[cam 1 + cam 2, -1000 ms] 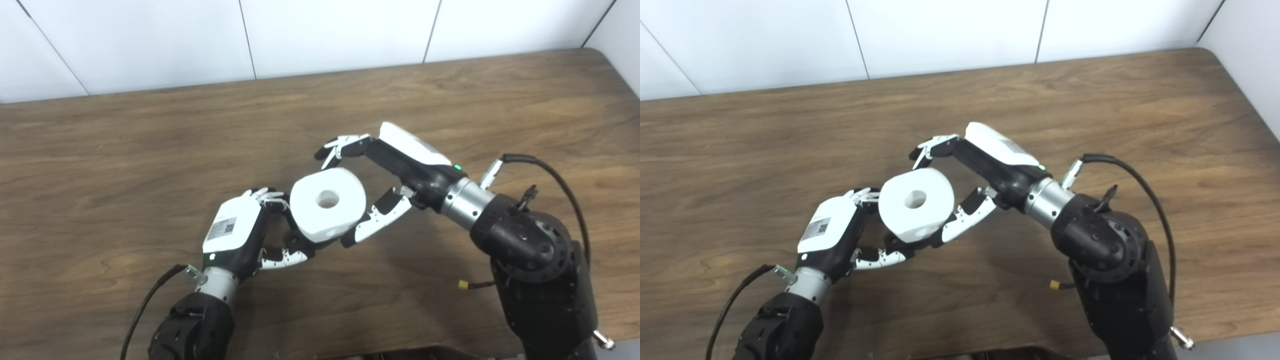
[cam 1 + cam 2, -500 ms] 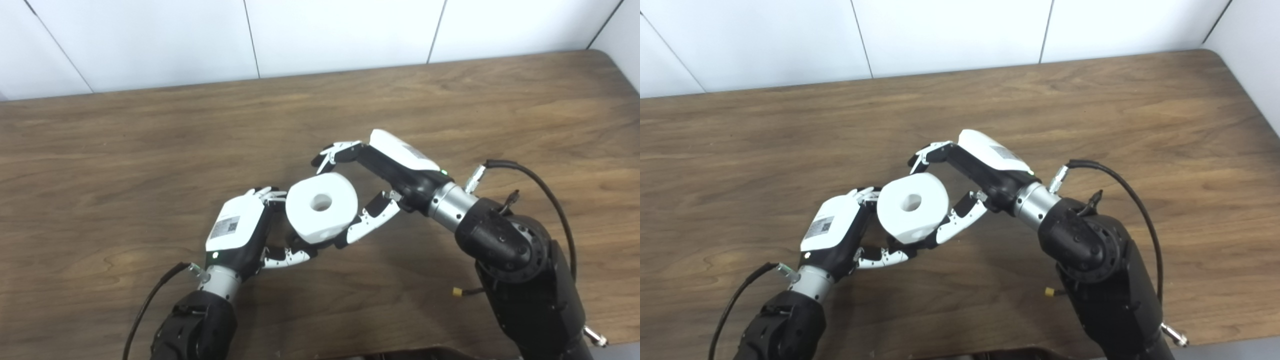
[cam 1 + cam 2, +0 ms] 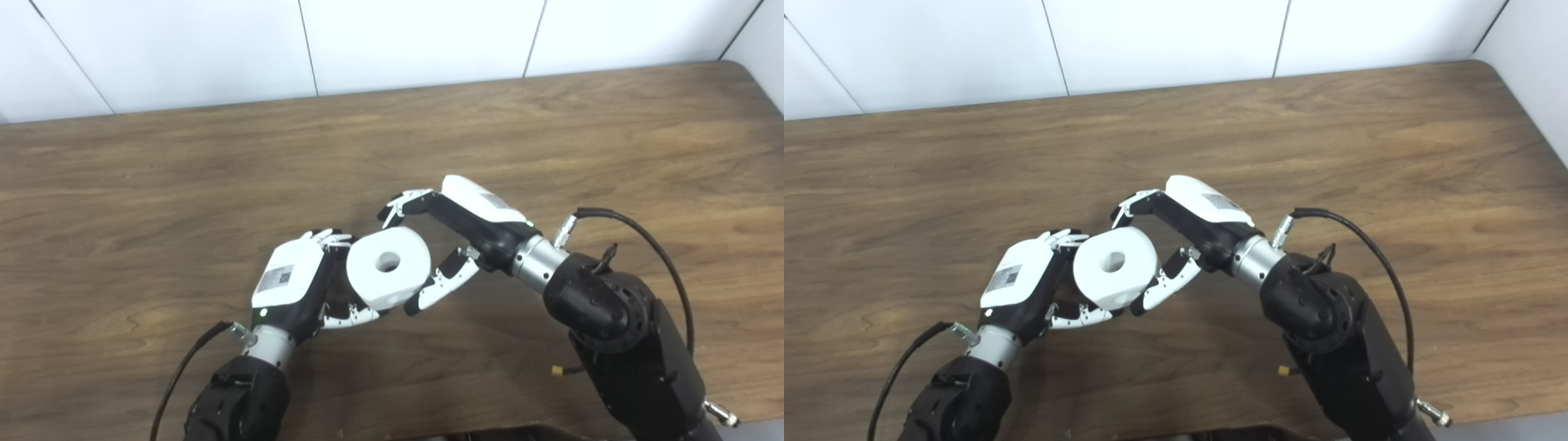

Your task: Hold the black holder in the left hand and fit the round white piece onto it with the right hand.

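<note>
- While the round white piece [image 3: 387, 267] sits between both hands just above the tabletop [image 3: 153, 184], I judge the step in hand as the final seating onto the black holder [image 3: 343, 301].
- Left hand [image 3: 293, 283] is curled round the holder, gripping it; the holder is mostly hidden behind the white piece and the fingers, only dark bits show below.
- Right hand [image 3: 1176, 236] is spread around the white piece: fingers [image 3: 1128, 205] arch over its far edge, thumb [image 3: 1162, 286] lies along its near lower side. I cannot tell whether it is actually pinching the piece or just cupping it.
- The piece's centre hole [image 3: 387, 261] faces up toward the cameras, tilted a little.
- To do this well, I'd keep the left hand dead steady and let only the right push, along the hole's axis, not sideways.
- I'd watch the tilt: if the piece cocks, it may jam on the holder.
- I'd push lightly and evenly with thumb and fingers together.
- I cannot see how deep the holder sits in the hole, so I'd go slowly before letting go.
</note>
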You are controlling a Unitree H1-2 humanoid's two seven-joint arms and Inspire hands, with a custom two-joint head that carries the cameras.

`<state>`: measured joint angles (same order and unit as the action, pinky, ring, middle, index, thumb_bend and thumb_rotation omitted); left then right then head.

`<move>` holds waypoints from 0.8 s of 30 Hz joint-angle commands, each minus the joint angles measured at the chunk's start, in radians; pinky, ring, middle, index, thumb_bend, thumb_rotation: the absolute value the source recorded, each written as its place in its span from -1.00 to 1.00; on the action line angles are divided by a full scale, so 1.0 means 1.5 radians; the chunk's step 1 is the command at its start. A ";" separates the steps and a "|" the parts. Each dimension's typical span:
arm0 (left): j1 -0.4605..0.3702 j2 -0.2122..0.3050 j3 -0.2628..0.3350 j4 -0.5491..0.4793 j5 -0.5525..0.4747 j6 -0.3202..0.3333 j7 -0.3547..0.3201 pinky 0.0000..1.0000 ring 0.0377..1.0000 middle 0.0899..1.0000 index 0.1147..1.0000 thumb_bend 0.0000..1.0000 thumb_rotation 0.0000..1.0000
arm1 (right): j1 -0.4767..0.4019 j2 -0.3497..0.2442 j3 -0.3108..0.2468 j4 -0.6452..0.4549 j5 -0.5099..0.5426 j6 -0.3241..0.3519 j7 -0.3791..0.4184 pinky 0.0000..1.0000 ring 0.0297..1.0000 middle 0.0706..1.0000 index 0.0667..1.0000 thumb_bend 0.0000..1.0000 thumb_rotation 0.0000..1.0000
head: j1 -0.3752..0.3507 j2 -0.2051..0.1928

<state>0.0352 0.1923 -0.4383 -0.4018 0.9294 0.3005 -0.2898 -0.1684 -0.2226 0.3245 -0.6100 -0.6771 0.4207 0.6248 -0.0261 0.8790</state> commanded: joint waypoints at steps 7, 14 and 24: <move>0.019 0.006 -0.014 -0.007 -0.011 0.005 -0.053 0.87 0.76 0.54 -0.16 0.03 -0.88 | -0.012 0.002 0.006 0.007 0.001 -0.034 -0.038 0.62 0.74 0.53 -0.11 0.05 -0.71 | 0.000 0.002; 0.019 0.005 -0.012 -0.009 -0.009 0.003 -0.057 0.86 0.75 0.54 -0.16 0.03 -0.88 | -0.009 0.004 0.007 0.025 0.002 -0.046 -0.060 0.60 0.73 0.52 -0.11 0.05 -0.71 | -0.001 0.002; 0.020 0.006 -0.011 -0.008 -0.008 0.000 -0.055 0.86 0.75 0.54 -0.16 0.03 -0.88 | -0.017 0.006 -0.003 0.036 0.008 -0.031 -0.067 0.62 0.73 0.53 -0.11 0.05 -0.71 | -0.005 0.002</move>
<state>0.0388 0.1941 -0.4360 -0.4246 0.9293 0.3035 -0.3204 -0.1611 -0.2190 0.3343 -0.5465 -0.6699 0.3847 0.5493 -0.0322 0.8820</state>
